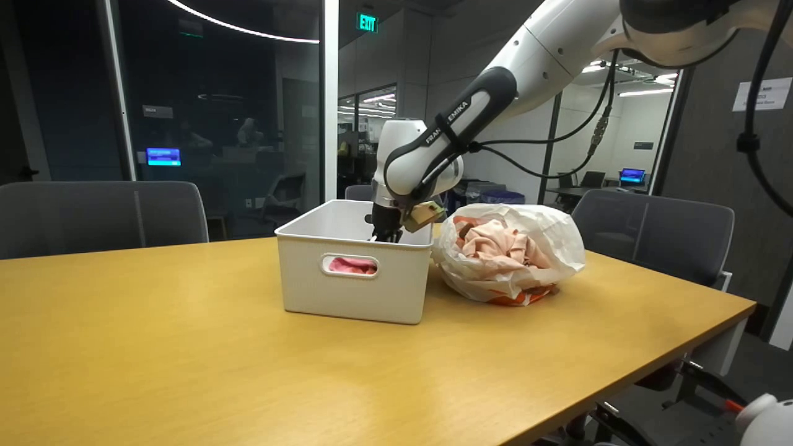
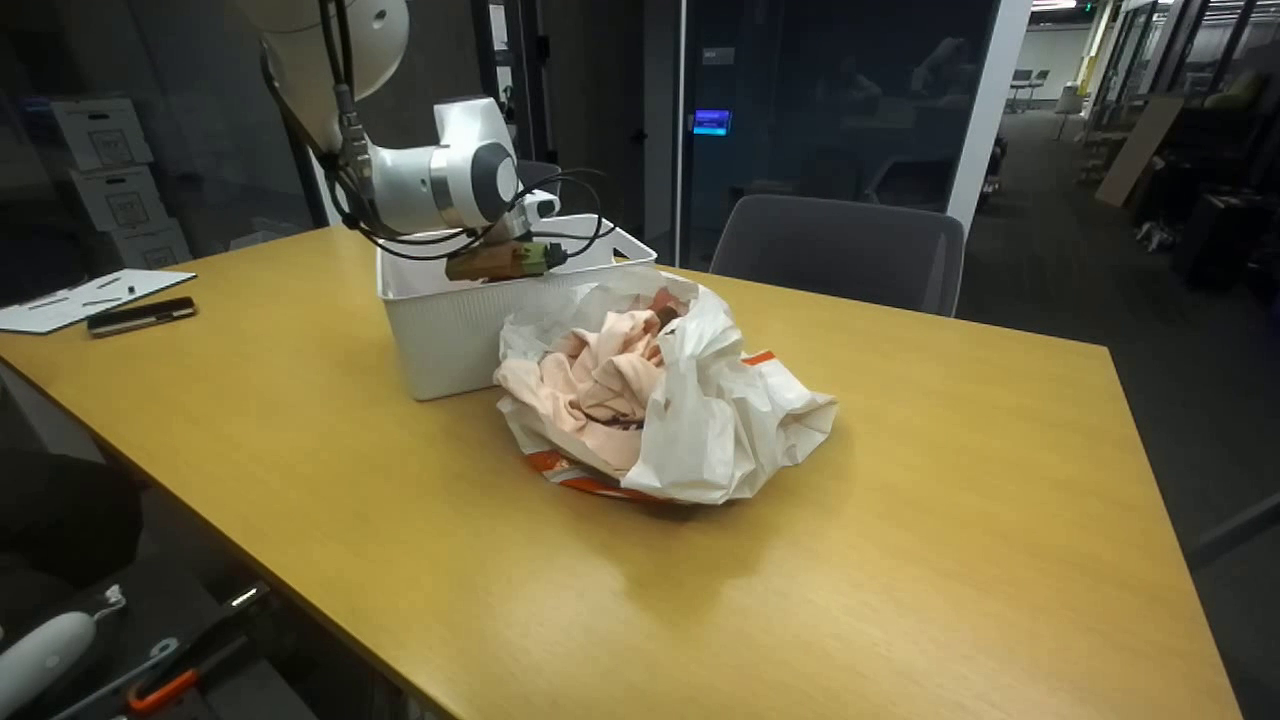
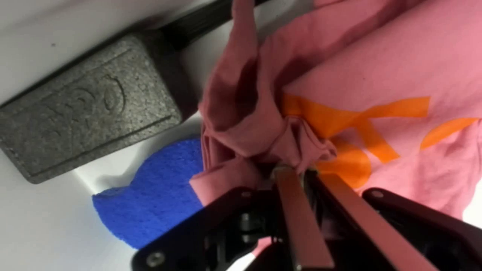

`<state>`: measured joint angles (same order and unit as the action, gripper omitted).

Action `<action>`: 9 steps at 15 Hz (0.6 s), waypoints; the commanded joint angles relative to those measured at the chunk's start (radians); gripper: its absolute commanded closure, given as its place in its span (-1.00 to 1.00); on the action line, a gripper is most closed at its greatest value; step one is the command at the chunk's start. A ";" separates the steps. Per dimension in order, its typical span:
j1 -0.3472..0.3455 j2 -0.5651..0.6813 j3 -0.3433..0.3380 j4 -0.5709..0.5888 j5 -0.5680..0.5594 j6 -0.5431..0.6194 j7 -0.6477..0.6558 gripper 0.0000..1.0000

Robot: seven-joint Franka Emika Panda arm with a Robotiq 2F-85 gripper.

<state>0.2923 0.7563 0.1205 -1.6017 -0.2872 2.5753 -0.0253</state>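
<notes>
Pink cloth (image 3: 339, 84), yep, pinched in the gripper (image 3: 303, 173) inside that white bin (image 1: 354, 298), near the far edge of the tabletop (image 1: 198, 347).

Grey chairs (image 1: 102, 220) stand behind a yellow table (image 1: 217, 347), before a dark glass wall (image 1: 220, 111).

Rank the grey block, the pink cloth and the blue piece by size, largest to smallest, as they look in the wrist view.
1. Pink cloth, clearly largest, running out of the picture.
2. Grey block, cut off slightly at the edge.
3. Blue piece, partly covered, so only its visible part is ranked.
</notes>
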 commanded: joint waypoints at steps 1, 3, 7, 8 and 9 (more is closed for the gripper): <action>0.011 -0.028 -0.014 0.000 0.009 0.033 -0.004 0.85; 0.018 -0.061 -0.025 -0.020 -0.004 0.073 0.008 0.84; 0.064 -0.163 -0.090 -0.078 -0.064 0.206 0.061 0.84; 0.084 -0.195 -0.119 -0.097 -0.089 0.246 0.085 0.85; 0.107 -0.230 -0.154 -0.119 -0.119 0.286 0.117 0.85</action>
<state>0.3341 0.6534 0.0559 -1.6187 -0.3385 2.7574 0.0065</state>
